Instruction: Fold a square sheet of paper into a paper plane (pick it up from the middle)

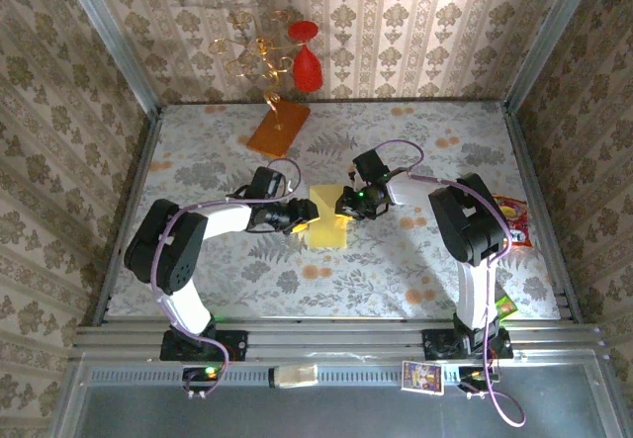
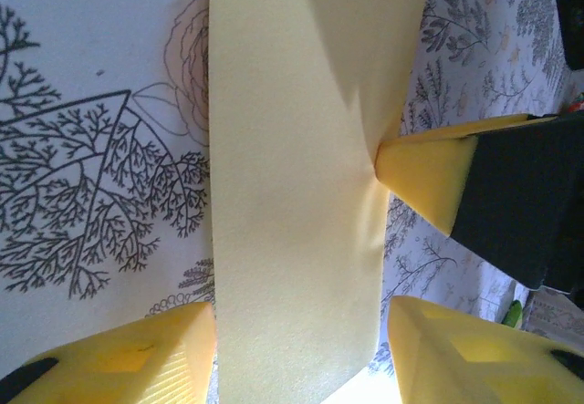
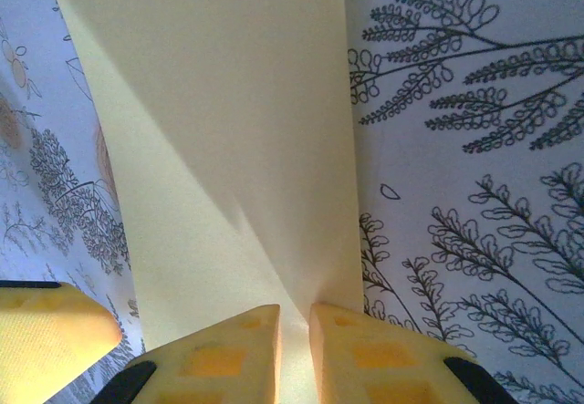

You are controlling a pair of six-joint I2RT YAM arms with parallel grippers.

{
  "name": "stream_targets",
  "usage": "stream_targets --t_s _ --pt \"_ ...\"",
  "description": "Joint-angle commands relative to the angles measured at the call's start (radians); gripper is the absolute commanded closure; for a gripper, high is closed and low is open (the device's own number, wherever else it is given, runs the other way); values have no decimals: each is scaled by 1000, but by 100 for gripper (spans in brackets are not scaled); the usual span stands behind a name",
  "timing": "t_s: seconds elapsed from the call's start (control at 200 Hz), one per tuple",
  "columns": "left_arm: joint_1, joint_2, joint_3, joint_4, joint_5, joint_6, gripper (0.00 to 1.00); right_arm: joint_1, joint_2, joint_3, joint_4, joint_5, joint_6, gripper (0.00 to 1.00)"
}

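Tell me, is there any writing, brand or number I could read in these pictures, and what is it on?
Nothing here can be read.
Colourful card on the front rail: print too small to read.
Red and yellow packet at the table's right edge: blurred.
Green packet by the right arm's base: too small.
Yellow paper sheet: blank.

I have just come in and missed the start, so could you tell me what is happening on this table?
Two robot arms are working on a pale-yellow sheet of paper in the middle of the table; it looks folded into a rectangle. The right gripper is pinched shut on one edge of it. The left gripper reaches in from the opposite side, jaws open and straddling the sheet. No pointed plane shape shows yet.
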Motion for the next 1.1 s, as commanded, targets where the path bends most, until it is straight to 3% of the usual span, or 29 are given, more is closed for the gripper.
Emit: stream_targets --t_s 0.0,0.48,0.7,0.83,1.095 --pt "-11 22 21 -41 4 30 48 -6 41 -15 -30 3 -16 80" --pt "-39 54 49 -78 9 55 55 -18 54 -20 -10 -39 -12 79" --pt "2 37 30 6 55 28 56 -21 55 -20 -13 -39 -14 79" --pt "38 52 13 135 165 -29 59 -24 54 -20 -14 -40 -17 80" --pt "50 105 63 103 210 0 64 -32 35 -34 -13 -34 -23 80"
